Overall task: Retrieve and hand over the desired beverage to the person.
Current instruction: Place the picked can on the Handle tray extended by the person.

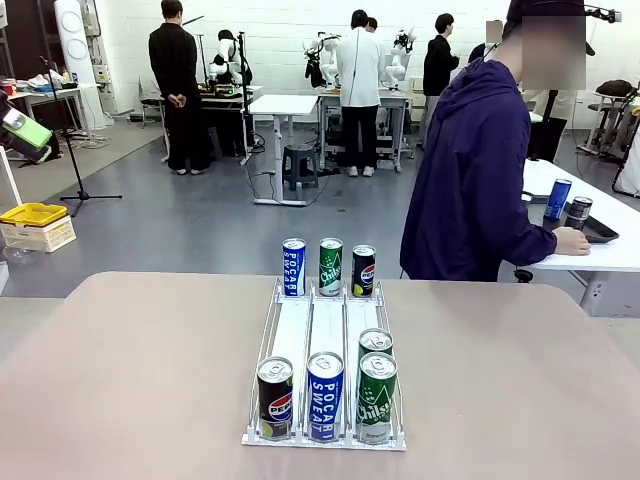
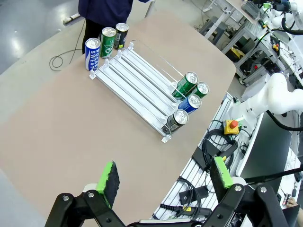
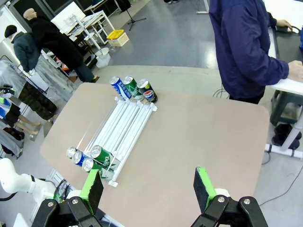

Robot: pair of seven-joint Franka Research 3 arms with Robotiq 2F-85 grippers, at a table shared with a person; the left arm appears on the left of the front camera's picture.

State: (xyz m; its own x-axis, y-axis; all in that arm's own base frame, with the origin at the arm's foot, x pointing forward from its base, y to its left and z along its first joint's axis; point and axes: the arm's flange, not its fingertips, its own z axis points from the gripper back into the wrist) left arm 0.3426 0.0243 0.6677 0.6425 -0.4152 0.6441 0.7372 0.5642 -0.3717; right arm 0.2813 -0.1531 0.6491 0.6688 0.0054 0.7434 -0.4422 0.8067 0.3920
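A white wire rack [image 1: 326, 325] on the tan table holds drink cans. At its far end stand a blue Pocari Sweat can [image 1: 293, 267], a green Chilsung can [image 1: 331, 266] and a black Pepsi can [image 1: 363, 270]. At the near end stand a Pepsi can [image 1: 275, 398], a Pocari Sweat can [image 1: 325, 396] and two green Chilsung cans [image 1: 377, 398], one behind the other. The person [image 1: 470, 180] in a purple-blue hooded jacket stands at the far right, turned toward a side table. My left gripper [image 2: 164, 176] and right gripper [image 3: 148, 187] hang high above the table, both open and holding nothing.
A white side table [image 1: 600, 250] at the far right carries a dark tray [image 1: 600, 232] with two cans, and the person's hand rests on the tray. Other people and tables stand far behind. A yellow box [image 1: 33, 214] sits on the floor at the left.
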